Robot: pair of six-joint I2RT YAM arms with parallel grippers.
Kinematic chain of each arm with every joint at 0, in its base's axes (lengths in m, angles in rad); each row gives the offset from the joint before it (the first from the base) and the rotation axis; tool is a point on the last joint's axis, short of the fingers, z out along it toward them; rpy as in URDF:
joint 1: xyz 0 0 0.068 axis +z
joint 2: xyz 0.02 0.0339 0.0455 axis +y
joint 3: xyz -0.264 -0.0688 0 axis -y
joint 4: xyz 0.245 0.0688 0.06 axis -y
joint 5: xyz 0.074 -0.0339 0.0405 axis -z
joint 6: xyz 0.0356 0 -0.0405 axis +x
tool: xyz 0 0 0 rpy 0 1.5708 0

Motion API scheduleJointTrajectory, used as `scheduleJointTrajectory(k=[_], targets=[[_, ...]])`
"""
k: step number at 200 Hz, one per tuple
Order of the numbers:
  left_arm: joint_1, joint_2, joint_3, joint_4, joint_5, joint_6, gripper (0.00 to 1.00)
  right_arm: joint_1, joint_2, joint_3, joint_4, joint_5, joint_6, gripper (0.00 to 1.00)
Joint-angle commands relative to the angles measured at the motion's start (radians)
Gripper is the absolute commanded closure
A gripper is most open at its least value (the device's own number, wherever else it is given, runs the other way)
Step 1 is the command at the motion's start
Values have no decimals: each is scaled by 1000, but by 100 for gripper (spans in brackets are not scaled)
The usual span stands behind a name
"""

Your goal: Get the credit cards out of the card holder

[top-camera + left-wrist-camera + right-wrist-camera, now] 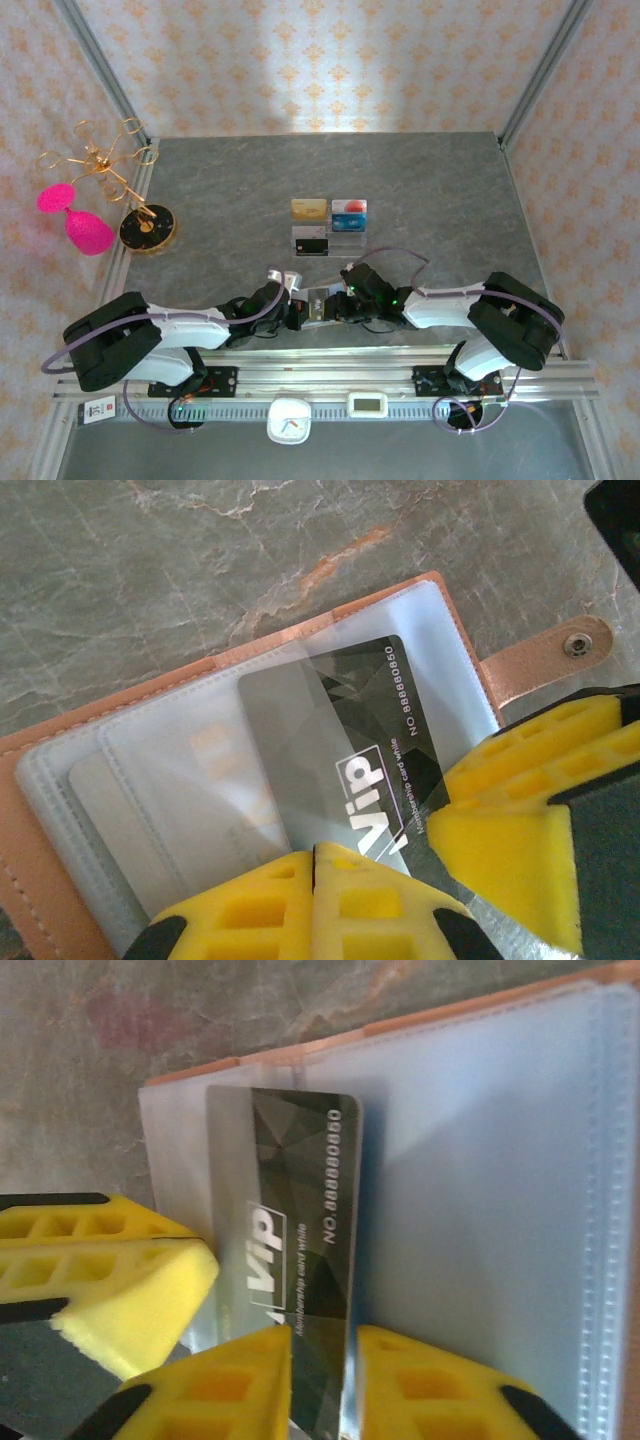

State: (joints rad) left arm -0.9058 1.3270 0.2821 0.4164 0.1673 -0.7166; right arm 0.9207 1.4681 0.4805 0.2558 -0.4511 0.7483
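The black VIP card [340, 740] lay half out of a clear sleeve [480, 1210] of the card holder [20, 820], its numbered end bare and its other end under the plastic. The holder lay open on the grey tabletop [200, 560], in the lower middle of the top view, with its snap tab [545, 660] stretched toward the upper right of the left wrist view.

The right hand [322, 1340] had its jaws narrow, with the card's near end between the yellow pads. Whether they pinched the card or sat loose around it I could not tell. The left hand [315, 865] was closed tight at the holder's lower edge and appeared to clamp the sleeves there to steady the booklet.

A pale card [150, 820] sat fully inside a sleeve further left, so at least that one remained. Near the centre of the top view, a gold card [309, 210], a blue-and-red card [349, 213] and a dark card [311, 243] stood on a clear stand [345, 238], out of the holder.

By my judgement the task was well past halfway, with the black card to pull free and the pale one after it.
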Motion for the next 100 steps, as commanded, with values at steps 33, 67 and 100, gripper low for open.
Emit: scheduleJointTrajectory(k=[33,67,100], targets=[[2,49,-14,-113,2,14,100,-14,32,29,19,7,-9,84],[11,16,-28,-117,-4,8,100,-36,-53,-22,-44,83,7,100],[27,-8,-22,-113,1,6,100,-88,-242,-92,-138,142,-10,100]])
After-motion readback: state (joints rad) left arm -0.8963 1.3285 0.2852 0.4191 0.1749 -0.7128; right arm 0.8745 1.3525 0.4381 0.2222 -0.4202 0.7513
